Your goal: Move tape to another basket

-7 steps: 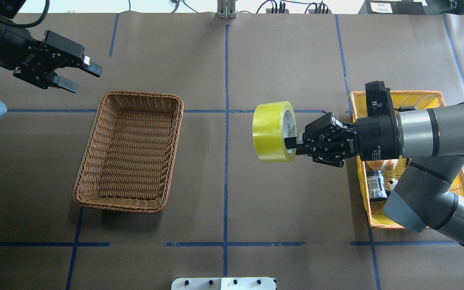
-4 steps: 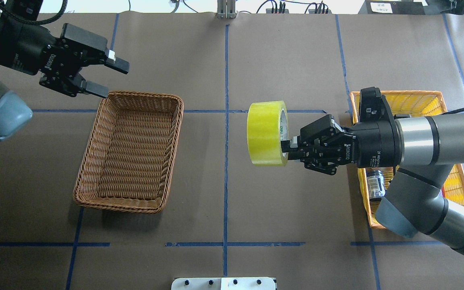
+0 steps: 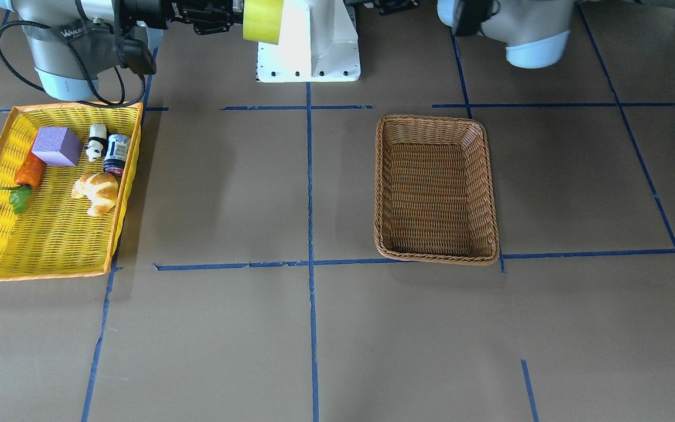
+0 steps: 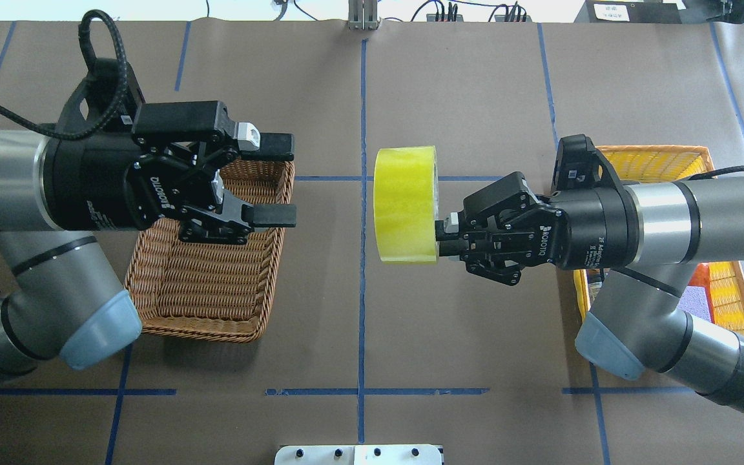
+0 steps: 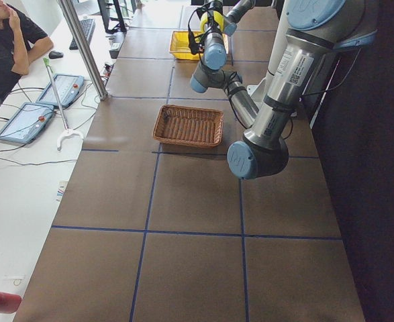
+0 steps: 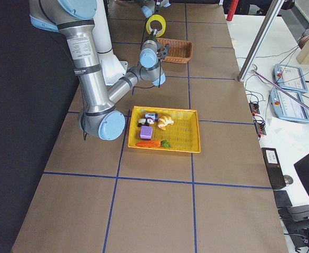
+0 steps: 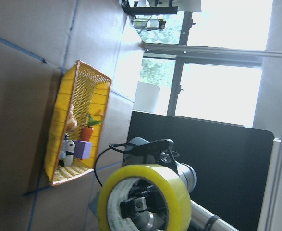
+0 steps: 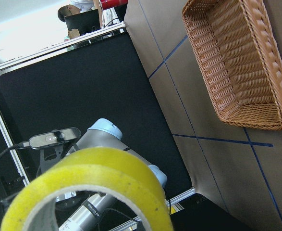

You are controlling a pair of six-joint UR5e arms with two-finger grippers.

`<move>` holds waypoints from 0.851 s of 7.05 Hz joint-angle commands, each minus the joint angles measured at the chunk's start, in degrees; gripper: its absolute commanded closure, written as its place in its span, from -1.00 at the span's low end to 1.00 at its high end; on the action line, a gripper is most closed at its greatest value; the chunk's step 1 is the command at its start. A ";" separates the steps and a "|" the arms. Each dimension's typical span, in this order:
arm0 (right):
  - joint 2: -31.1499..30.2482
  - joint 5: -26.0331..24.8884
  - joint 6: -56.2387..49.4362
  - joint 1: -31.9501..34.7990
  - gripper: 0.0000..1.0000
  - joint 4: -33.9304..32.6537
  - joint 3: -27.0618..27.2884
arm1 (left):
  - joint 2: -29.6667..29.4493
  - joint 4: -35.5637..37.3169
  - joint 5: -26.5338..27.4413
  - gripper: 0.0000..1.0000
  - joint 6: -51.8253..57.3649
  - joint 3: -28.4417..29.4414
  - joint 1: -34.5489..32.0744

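Yellow-green packing tape (image 4: 405, 205) is held aloft above the counter (image 4: 475, 361), pinched by its wall in the right tool (image 4: 444, 232); the left tool (image 4: 278, 177) is spread facing it. Placement in the wicker basket (image 4: 207, 303) is judged outstanding.

Brown paper covers the table (image 4: 475, 97), crossed by blue tape lines (image 4: 361, 290). A white desk (image 5: 15, 201) runs alongside; bright windows (image 7: 217, 91) glow above a black panel (image 7: 227, 154)

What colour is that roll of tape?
Bright yellow-green tape, clearest in the overhead view.
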 commanded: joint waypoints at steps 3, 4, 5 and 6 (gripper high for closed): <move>1.82 -4.05 2.97 -5.57 0.95 3.52 -0.15 | -1.96 -2.25 5.87 -1.00 0.30 0.28 4.28; 1.82 -4.07 2.97 -6.03 0.95 3.61 -0.15 | -2.32 -2.25 5.96 -1.00 0.30 0.55 4.37; 1.82 -4.07 2.89 -6.47 0.95 3.61 -0.15 | -2.50 -2.25 7.35 -1.00 0.30 0.55 5.06; 1.74 -4.07 2.89 -6.64 0.94 3.61 -0.15 | -2.59 -2.34 9.02 -0.99 0.39 0.64 6.46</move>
